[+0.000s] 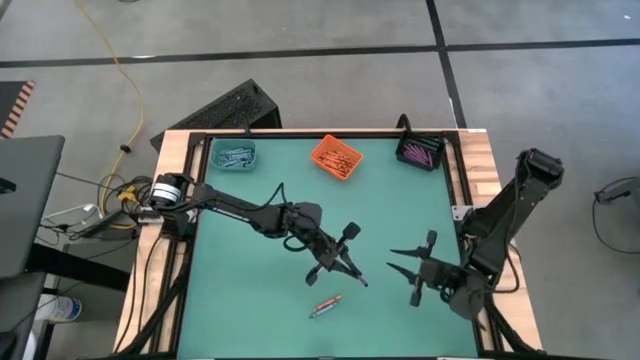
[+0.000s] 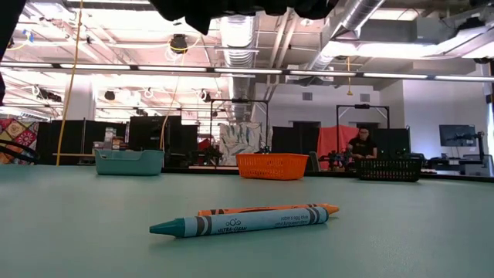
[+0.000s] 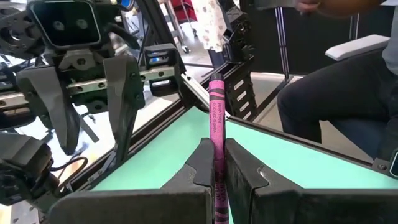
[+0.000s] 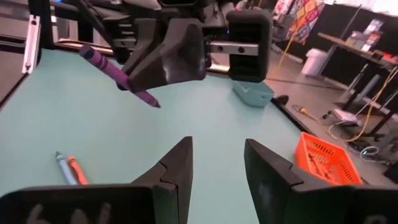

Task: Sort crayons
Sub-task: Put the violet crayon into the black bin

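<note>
My left gripper (image 1: 350, 270) hangs over the middle of the green table, shut on a purple crayon (image 3: 216, 106), which also shows in the right wrist view (image 4: 115, 71). My right gripper (image 1: 392, 260) faces it from the table's right, open and empty; its fingers (image 4: 177, 165) stand apart, short of the crayon. A blue-teal crayon (image 2: 239, 222) and an orange crayon (image 2: 270, 208) lie side by side flat on the table, nearer the front edge (image 1: 325, 305). My left gripper pinches the purple crayon's paper-wrapped shaft (image 3: 216, 163) between its two fingers. The crayon crosses the fingers at a slant and sticks out past their tips toward my right gripper. It is lifted clear of the table and slants with its pointed end (image 4: 154, 104) lower.
Three small bins stand along the far edge: a teal one (image 1: 233, 155) at the left, an orange one (image 1: 336, 158) in the middle and a black one (image 1: 420, 153) at the right, each holding crayons. A person sits beyond the table (image 2: 361, 145).
</note>
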Controlling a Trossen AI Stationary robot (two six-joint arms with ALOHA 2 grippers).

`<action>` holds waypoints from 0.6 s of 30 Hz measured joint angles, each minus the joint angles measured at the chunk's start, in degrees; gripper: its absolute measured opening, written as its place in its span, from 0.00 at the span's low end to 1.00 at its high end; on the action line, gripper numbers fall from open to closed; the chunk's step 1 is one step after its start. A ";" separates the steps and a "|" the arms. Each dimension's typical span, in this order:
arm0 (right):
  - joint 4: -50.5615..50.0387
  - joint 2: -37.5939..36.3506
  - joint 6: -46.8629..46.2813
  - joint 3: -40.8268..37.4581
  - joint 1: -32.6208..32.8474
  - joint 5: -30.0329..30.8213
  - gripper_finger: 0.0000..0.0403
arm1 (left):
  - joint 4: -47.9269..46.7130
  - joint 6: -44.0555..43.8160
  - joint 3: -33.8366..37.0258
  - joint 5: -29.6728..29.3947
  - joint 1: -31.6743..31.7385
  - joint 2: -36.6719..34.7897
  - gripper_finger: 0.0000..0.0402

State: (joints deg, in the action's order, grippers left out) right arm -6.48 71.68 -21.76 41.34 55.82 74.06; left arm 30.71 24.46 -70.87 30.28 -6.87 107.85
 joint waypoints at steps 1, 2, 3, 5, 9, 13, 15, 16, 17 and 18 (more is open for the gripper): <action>0.00 -0.13 -0.04 0.00 -0.49 -0.64 0.35 | -0.01 -0.19 0.00 -0.01 0.00 0.00 0.00; 0.20 -0.16 -0.07 0.00 -0.96 -1.48 0.35 | -0.03 -0.21 0.00 0.00 0.00 0.00 0.00; 0.65 -0.17 -0.03 0.00 -1.51 -2.60 0.35 | -0.03 -0.21 0.00 -0.01 0.00 0.00 0.00; 2.42 -0.17 1.21 0.00 -2.32 -5.12 0.35 | -0.03 -0.20 0.00 -0.01 0.02 0.00 0.00; 10.78 0.43 9.54 0.00 -2.59 -5.43 0.35 | 0.00 0.52 0.00 -0.08 0.07 0.00 0.00; 21.35 0.76 21.44 0.00 -2.66 -5.93 0.35 | 0.91 1.38 0.02 -0.06 0.19 0.00 0.00; 24.75 0.77 25.23 0.01 -3.26 -7.99 0.35 | 2.46 1.38 0.02 0.36 0.40 0.00 0.00; 26.26 0.81 26.97 0.00 -3.53 -9.05 0.35 | 3.42 1.34 0.02 0.93 0.48 0.00 0.00; 27.78 0.81 28.47 0.00 -3.84 -10.22 0.35 | 4.19 1.28 0.02 1.39 0.52 0.00 0.00; 29.09 0.79 29.51 0.02 -4.28 -11.56 0.35 | 5.07 1.18 0.02 1.94 0.52 0.00 0.00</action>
State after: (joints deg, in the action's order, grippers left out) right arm 22.61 72.47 7.75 41.36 51.53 62.49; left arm 35.78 25.63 -70.85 32.22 -6.35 107.85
